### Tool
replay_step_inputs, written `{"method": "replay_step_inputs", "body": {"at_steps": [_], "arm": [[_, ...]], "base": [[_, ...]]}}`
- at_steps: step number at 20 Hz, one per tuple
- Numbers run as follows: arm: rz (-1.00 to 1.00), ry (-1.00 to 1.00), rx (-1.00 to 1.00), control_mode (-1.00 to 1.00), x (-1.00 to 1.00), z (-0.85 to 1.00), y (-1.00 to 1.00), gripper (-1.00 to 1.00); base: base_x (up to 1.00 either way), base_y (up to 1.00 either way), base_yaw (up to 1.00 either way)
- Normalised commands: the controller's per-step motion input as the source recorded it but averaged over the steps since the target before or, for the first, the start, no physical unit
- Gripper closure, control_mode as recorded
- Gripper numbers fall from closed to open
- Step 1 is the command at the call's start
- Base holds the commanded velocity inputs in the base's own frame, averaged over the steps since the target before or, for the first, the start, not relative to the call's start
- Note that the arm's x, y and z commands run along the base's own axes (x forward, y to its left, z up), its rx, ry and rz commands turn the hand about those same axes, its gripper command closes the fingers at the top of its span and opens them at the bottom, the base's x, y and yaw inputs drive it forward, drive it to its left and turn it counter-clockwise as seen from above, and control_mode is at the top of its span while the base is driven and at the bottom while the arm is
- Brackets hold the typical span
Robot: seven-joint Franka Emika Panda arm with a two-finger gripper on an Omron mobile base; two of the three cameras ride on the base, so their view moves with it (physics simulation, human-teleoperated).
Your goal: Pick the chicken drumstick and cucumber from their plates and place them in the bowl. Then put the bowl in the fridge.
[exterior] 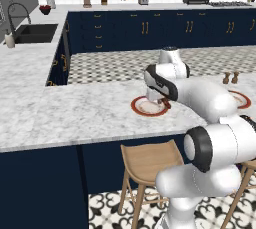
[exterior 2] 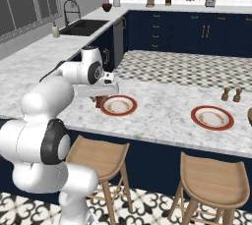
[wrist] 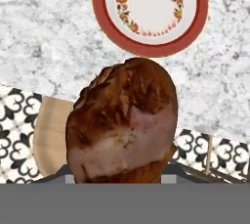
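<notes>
My gripper (exterior: 163,104) (exterior 2: 100,100) is shut on the chicken drumstick (wrist: 122,125), a reddish-brown meat piece that looms large in the hand view and hides the fingertips. It hangs just off the near edge of a red-rimmed plate (wrist: 150,8) (exterior: 148,106) (exterior 2: 118,105) whose beige centre is bare. A second red-rimmed plate (exterior 2: 212,117) (exterior: 243,100) lies further right on the counter, also bare. A sliver of the light-brown bowl (exterior 2: 250,116) shows at the right edge of the right base view. The cucumber and the fridge are out of view.
Two small brown shakers (exterior 2: 231,94) (exterior: 230,78) stand behind the right plate. Wooden stools (exterior: 147,160) (exterior 2: 101,155) (exterior 2: 212,177) sit below the counter's front edge. A sink (exterior: 35,33) lies far left; navy cabinets line the back.
</notes>
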Motion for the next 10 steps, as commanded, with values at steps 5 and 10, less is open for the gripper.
{"method": "replay_step_inputs", "body": {"at_steps": [5,10], "arm": [[0.00,0.00,0.00,1.00,0.00,0.00,0.00,1.00],[0.00,0.00,0.00,1.00,0.00,0.00,0.00,1.00]], "base": [[-0.89,-0.39,-0.08],[-0.55,-1.00,-0.03]]}}
